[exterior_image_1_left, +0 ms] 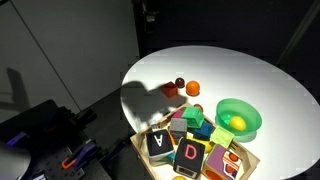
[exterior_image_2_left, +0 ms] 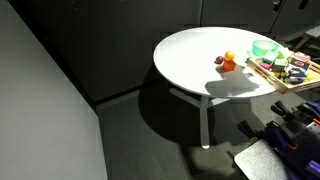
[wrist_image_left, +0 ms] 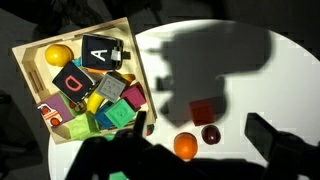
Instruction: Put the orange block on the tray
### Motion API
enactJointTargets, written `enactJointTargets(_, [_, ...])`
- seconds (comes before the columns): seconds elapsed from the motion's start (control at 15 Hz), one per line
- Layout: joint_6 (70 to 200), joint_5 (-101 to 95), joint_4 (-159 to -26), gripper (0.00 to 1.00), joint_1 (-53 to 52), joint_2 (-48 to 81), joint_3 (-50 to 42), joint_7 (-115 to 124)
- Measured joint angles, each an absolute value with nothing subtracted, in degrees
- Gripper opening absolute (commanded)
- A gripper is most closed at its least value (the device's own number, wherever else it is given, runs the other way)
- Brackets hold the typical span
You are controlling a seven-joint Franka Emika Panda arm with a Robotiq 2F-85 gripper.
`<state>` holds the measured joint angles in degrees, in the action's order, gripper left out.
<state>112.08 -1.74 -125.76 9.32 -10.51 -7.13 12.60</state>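
Observation:
The orange-red block (wrist_image_left: pixel 203 110) lies on the white round table, in the arm's shadow, to the right of the wooden tray (wrist_image_left: pixel 137 70) in my wrist view. It also shows in both exterior views (exterior_image_1_left: pixel 170 91) (exterior_image_2_left: pixel 228 66). An orange ball (wrist_image_left: pixel 185 146) and a dark red ball (wrist_image_left: pixel 210 134) lie just beside it. My gripper (wrist_image_left: pixel 200 128) hangs high above these three things. It is open and empty, with one dark finger on each side of them. The tray holds several coloured letter blocks and a yellow ball (wrist_image_left: pixel 58 54).
A green bowl (exterior_image_1_left: pixel 238 118) with something yellow in it stands on the table next to the tray (exterior_image_1_left: pixel 138 143). The table edge (wrist_image_left: pixel 290 70) curves round close to the block. Dark equipment (exterior_image_1_left: pixel 45 135) stands below the table, by the tray side.

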Motion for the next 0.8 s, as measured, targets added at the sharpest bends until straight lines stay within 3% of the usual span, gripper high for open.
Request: enactJointTargets(0.8, [128.1,-1.8,-122.9,1.00,9.4,7.4,-8.5,4.1])
